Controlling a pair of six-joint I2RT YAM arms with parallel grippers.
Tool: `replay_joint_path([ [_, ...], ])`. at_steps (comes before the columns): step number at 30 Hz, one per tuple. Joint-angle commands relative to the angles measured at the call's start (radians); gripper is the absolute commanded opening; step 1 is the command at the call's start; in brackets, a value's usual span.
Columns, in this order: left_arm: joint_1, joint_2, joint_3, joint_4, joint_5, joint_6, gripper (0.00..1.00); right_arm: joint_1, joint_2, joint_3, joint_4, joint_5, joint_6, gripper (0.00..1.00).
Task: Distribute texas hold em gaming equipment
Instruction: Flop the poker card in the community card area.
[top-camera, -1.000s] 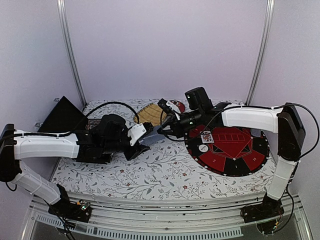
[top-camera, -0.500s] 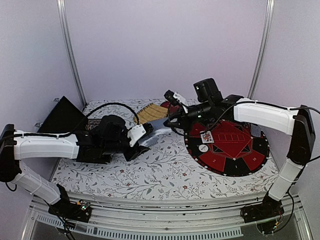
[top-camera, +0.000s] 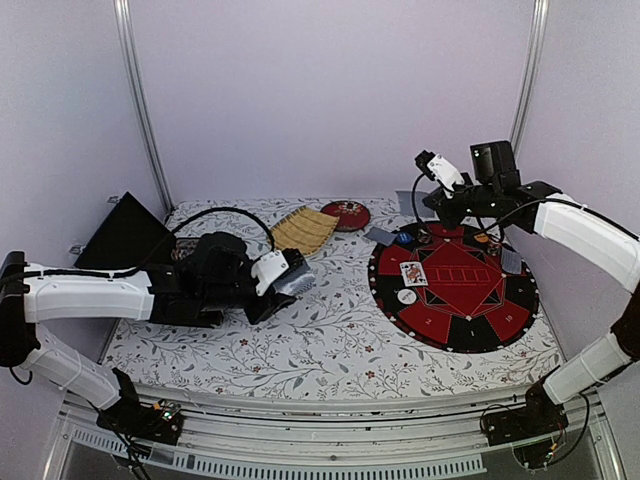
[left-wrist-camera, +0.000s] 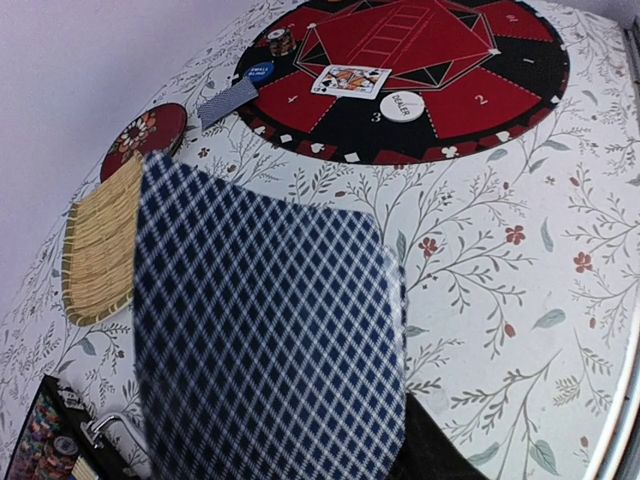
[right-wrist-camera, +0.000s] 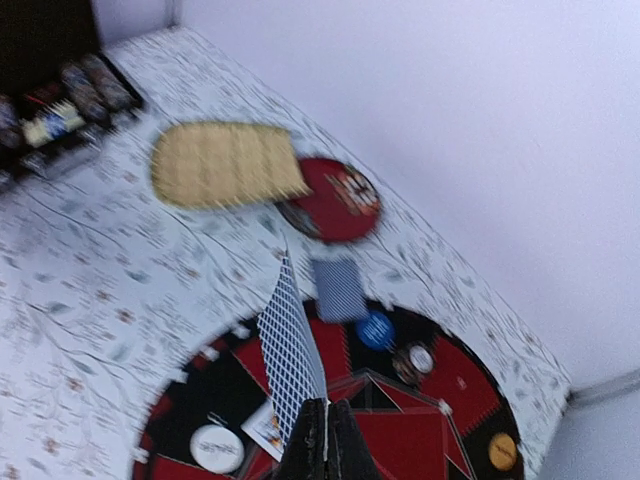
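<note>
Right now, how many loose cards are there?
4: face-up card on the mat; face-down card at its far-left edge; right-edge card; held card in the right gripper. More possibly hidden.

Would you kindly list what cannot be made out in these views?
- Left hand grip: hidden behind the card deck, left wrist view.
- Face of the card in the right hand: right wrist view shows only its back; top view too small.
- Chip case: cut off at the left wrist view's corner, blurred in right wrist view.
</note>
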Motion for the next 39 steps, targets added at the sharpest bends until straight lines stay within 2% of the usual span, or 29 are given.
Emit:
replay_joint_path([
  [1, 0.004, -0.021, -0.009, 0.041, 0.005, 0.001, 0.46, -0.081, 0.132, -0.078, -0.035, 0.425, -0.141, 0.02],
  [3, 0.004, -0.022, -0.008, 0.038, 0.005, 0.002, 0.46, -0.091, 0.231, -0.089, 0.009, 0.544, -0.206, 0.02],
  [5, 0.006, -0.021, -0.006, 0.035, 0.007, 0.002, 0.46, -0.095, 0.303, -0.083, 0.064, 0.601, -0.291, 0.02],
  [12, 0.012, -0.023, -0.01, 0.024, 0.008, 0.001, 0.46, -0.096, 0.424, -0.091, 0.264, 0.595, -0.461, 0.02],
  [19, 0.019, -0.025, -0.004, 0.022, 0.009, 0.008, 0.46, -0.074, 0.447, -0.175, 0.34, 0.671, -0.56, 0.02],
  [25, 0.024, -0.022, -0.003, 0.023, 0.01, 0.011, 0.46, -0.028, 0.436, -0.249, 0.32, 0.613, -0.645, 0.02],
  [27, 0.023, -0.023, -0.003, 0.021, 0.011, 0.011, 0.46, -0.019, 0.442, -0.255, 0.256, 0.571, -0.662, 0.02],
  [33, 0.024, -0.035, -0.01, 0.016, 0.005, 0.011, 0.46, -0.018, 0.453, -0.226, 0.113, 0.514, -0.604, 0.02],
  [39, 0.026, -0.035, -0.013, 0.019, 0.005, 0.009, 0.46, -0.018, 0.445, -0.224, 0.078, 0.477, -0.598, 0.02],
])
